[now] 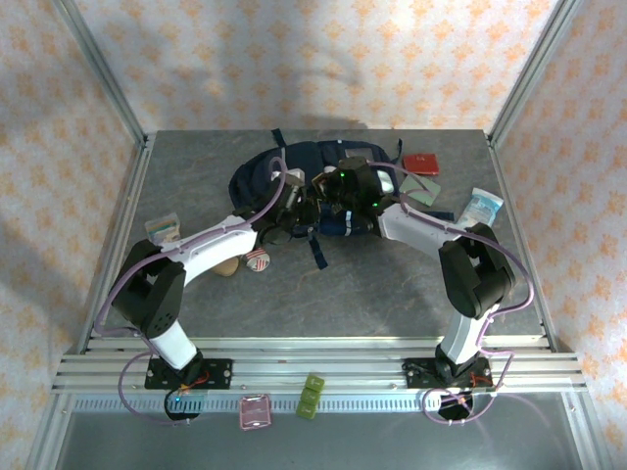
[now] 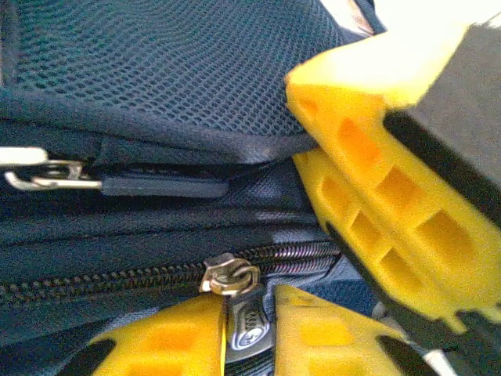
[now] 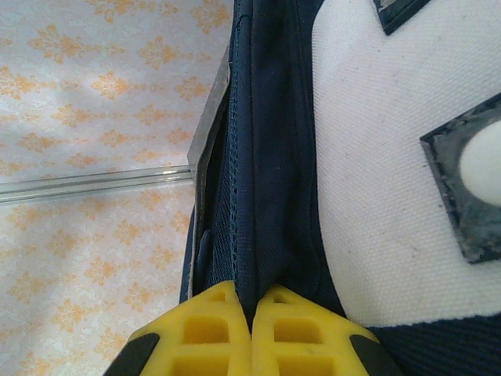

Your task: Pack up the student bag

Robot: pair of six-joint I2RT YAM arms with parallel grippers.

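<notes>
Student bag, slumped at the far middle of the surface, held from two sides. Left end effector clenched on the pull tab below the zipper slider. Right end effector clamped on a fold of the bag's navy fabric, its yellow fingers just beside the slider in the left wrist view.

Risks, judged from here:
- Tab slipping out of the pads under a pull off the line of the teeth.
- Slider snagging on slack cloth or on the mesh panel above it.
- Fold escaping the right grip, and the whole bag sliding across the surface instead of unzipping.
- Two sets of fingers knocking together, with so little room between them.

Hard to make out: the bag's opening, covered by both arms from above; lower end of the tab, cut off at the frame edge; zipper beyond the slider, open or shut, impossible to tell. Loose items well apart at the far right, a red flat piece and a pale blue packet, too small to identify.
</notes>
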